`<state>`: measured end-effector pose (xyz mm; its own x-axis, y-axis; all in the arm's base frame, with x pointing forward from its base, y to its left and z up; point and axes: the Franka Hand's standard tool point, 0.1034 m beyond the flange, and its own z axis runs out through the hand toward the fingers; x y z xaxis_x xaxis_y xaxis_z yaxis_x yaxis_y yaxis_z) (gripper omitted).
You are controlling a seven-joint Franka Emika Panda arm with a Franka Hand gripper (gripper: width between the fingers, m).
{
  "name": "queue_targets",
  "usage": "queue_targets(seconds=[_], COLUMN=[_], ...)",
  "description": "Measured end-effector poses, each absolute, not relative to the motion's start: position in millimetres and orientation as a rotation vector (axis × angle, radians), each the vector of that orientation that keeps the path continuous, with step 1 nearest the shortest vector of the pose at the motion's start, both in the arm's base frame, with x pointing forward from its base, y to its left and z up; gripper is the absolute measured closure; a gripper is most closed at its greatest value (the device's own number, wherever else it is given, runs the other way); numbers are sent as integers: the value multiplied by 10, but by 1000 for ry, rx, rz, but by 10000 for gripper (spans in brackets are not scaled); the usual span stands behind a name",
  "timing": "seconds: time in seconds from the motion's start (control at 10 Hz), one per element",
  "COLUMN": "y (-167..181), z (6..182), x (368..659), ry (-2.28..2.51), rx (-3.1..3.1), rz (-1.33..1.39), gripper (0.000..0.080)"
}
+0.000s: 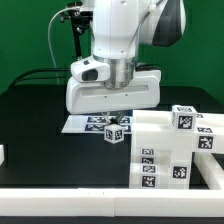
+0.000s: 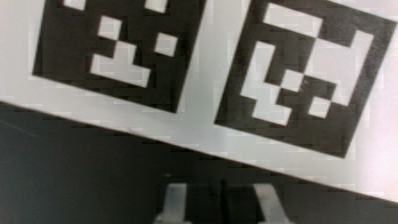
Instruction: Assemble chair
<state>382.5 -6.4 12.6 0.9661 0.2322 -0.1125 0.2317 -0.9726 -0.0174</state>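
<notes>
Looking at the exterior view, you have the arm (image 1: 118, 35) coming down from the top centre, with the gripper (image 1: 113, 123) low over the black table (image 1: 40, 125). The broad white gripper body hides most of the fingers. You cannot tell from either view whether the claw is apart or together.

Right in front of the gripper sits a small tagged block (image 1: 114, 134), white with a black-and-white tag on the face toward the camera. It is at the front edge of the marker board (image 1: 88, 123), which lies flat on the table and is half hidden behind the gripper. You cannot tell whether the block is touched by the fingers or just below them.

The chair pieces (image 1: 168, 150) are bunched at the exterior view's right, near the front. They are white blocky bars and slabs stacked against each other, with tags on several faces. They stand close to the small tagged block, on its right in that view, apart from the gripper. Another white piece (image 1: 3, 154) is cut off at the exterior view's left edge, well apart from the rest. A white rail (image 1: 60, 200) runs along the front of the table.

The wrist view gives you the marker board (image 2: 205, 105) up close: two big tags, tilted, on white, with black table (image 2: 71, 170) beside it. Two pale upright strips (image 2: 185, 202) show at one edge, blurred, too unclear to name.
</notes>
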Motion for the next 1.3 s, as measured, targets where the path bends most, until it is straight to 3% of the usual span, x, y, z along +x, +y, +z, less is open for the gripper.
queue_targets(seconds=[0.3, 0.4, 0.5, 0.6, 0.7, 0.8, 0.9, 1.3], y=[-65, -63, -29, -5, 20, 23, 28, -66], z=[126, 128, 182, 273, 354, 373, 383, 285], x=[3825, 3825, 3819, 3882, 3951, 3980, 4024, 4223], ry=[-367, -368, -444, -500, -645, -755, -889, -920], rx=[-3111, -3110, -3066, -3035, -2998, -2968, -2927, -2956], rz=[179, 180, 241, 256, 243, 229, 214, 171], gripper=[775, 559, 559, 411, 411, 227, 166, 150])
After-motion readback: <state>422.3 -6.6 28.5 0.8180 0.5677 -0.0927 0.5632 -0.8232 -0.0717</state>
